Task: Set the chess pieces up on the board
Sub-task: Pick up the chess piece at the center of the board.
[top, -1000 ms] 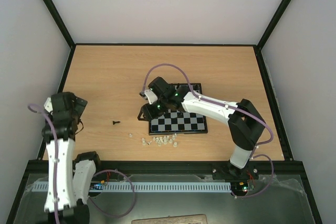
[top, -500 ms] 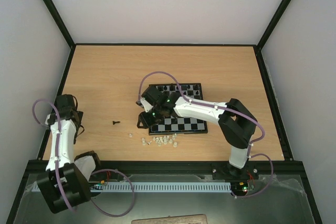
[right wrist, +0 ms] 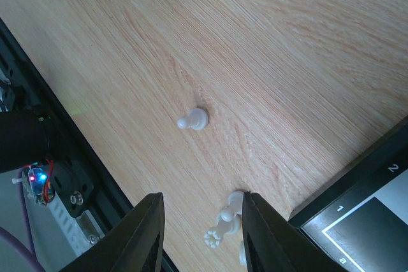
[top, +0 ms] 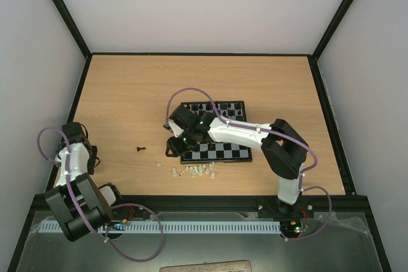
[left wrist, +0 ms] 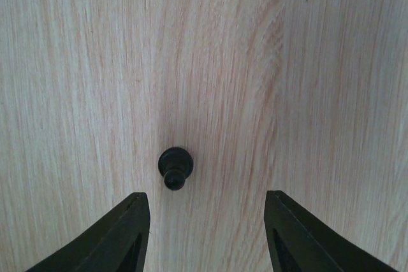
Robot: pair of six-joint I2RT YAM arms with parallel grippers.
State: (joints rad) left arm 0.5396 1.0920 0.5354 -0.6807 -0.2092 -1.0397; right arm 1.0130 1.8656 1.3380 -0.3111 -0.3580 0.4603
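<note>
- chess pieces (top: 224, 107): small black chessmen standing in a row along the far edge of the board; too small to count.
- stray black chessman (top: 140, 149): alone on bare wood, left of the board, between it and the table's left edge.
- board (top: 223, 151): black and pale grey checks with a black rim, right of the table's centre and nearer its front edge.
- right gripper (top: 172, 150): over the board's near-left corner, fingers held partly apart and pinching nothing.
- whitish chessmen (top: 194, 171): a loose cluster on the wood between the board's near edge and the table's front edge.
- left gripper (left wrist: 206, 195): near the table's left edge, fingers spread, the gap empty.
- table (top: 127, 93): light wood.
</note>
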